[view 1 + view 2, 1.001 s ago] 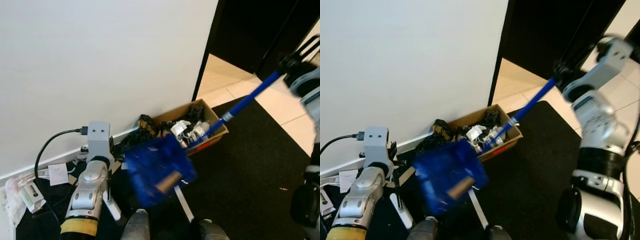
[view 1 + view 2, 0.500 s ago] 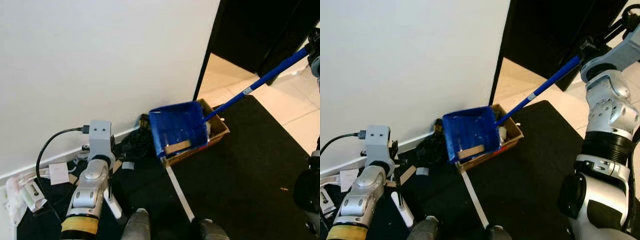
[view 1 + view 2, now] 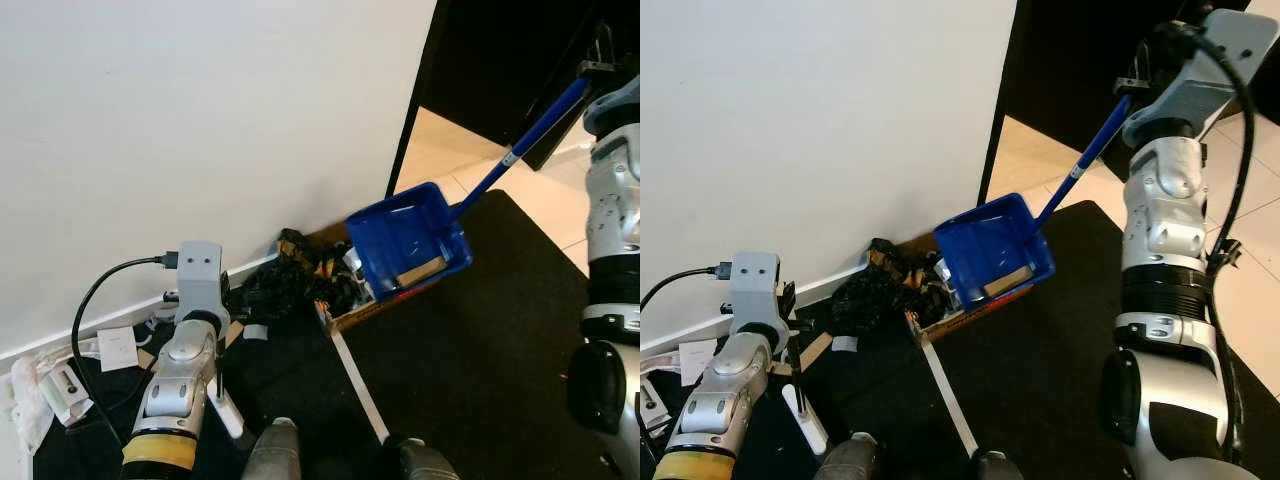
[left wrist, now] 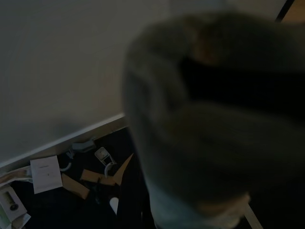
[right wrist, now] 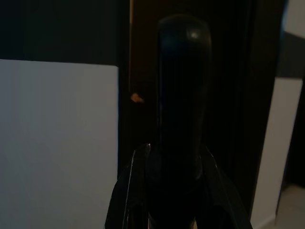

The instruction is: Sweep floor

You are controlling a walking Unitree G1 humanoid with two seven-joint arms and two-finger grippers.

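The right gripper point(image 3: 1140, 75) is raised high at the right side of the scene, pinching the top end of the long blue handle point(image 3: 530, 135) of a blue dustpan point(image 3: 408, 240). Its fingers are closed around the handle, which slants down and to the left from the gripper to the pan. The dustpan hangs in the air, tilted, directly above a cardboard box point(image 3: 352, 312) that sits on the black mat point(image 3: 480, 360) close to the white wall point(image 3: 200, 120). A flat tan scrap, seemingly cardboard point(image 3: 420, 271), lies inside the pan against its lower rim. The box holds dark, tangled rubbish, and more dark debris point(image 3: 285, 280) spills beside it along the foot of the wall. A white strip point(image 3: 358, 385) runs across the mat from the corner of the box towards the robot's feet.

The left gripper point(image 3: 225, 290) is low on the left, near the wall's baseboard; whether its fingers are spread or pressed together I cannot tell. Its wrist view is dark and largely taken up by a blurred grey shape, with a white card point(image 4: 46, 174), small pieces of cardboard point(image 4: 88, 177) and other bits lying on the dark mat by the baseboard. A black cable point(image 3: 95, 300) loops from the left wrist back to the left forearm. Past the mat's far edge, pale floor tiles point(image 3: 440, 160) lead into a dark doorway point(image 3: 500, 60).
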